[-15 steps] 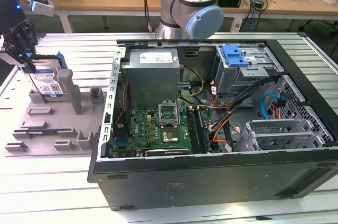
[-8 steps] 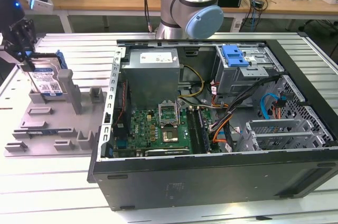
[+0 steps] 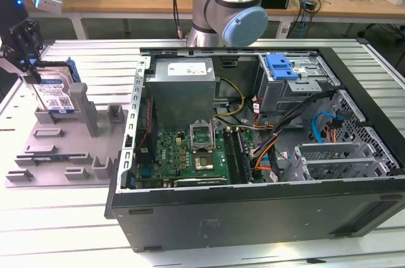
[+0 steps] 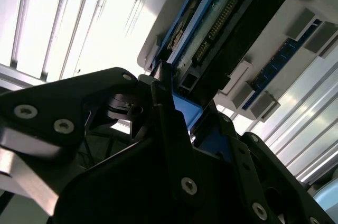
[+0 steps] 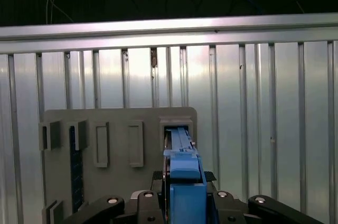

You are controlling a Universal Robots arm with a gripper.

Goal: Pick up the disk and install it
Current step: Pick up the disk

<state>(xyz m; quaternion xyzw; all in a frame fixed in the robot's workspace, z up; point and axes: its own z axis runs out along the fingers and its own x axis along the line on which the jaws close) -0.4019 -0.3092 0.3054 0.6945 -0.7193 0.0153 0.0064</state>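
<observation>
slatted metal table [image 3: 95,53], grey rack [image 3: 82,148], gripper [image 3: 30,73] tight on upright disk [image 3: 56,96]

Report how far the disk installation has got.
Done: nothing is finished; the disk stands upright in its slot on the gray tray, at the exterior view's left. In hand: the gripper is at the disk's top edge. Left: the disk is not yet lifted out, nor in the open computer case.
</observation>
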